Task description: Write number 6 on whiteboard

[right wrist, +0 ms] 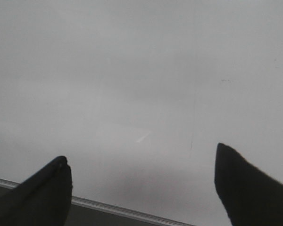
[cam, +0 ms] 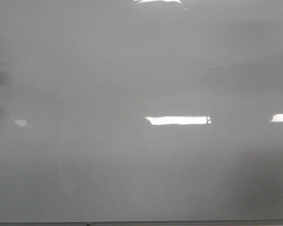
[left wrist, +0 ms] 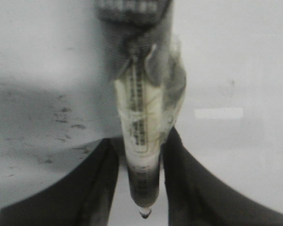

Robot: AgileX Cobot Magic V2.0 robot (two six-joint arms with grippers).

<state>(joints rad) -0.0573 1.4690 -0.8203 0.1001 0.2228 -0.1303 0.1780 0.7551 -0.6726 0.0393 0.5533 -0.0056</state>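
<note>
The whiteboard (cam: 132, 70) is a glossy pale grey board that fills the front view. No number 6 shows on it in any view. My left gripper (left wrist: 140, 139) is shut on a marker (left wrist: 139, 117) with a pale labelled body and a dark lower part ending in a small dark tip (left wrist: 145, 213). It stands over the whiteboard (left wrist: 236, 56). My right gripper (right wrist: 140, 153) is open and empty, with its dark fingers (right wrist: 42, 193) wide apart over the whiteboard (right wrist: 141, 70), near the board's edge. Neither gripper shows clearly in the front view.
Bright rectangular light reflections (cam: 177, 120) lie on the board. A thin dark edge strip (cam: 132, 223) runs along its near side, and also shows in the right wrist view (right wrist: 108, 207). Faint dark smudges (left wrist: 61, 122) mark the board beside the marker.
</note>
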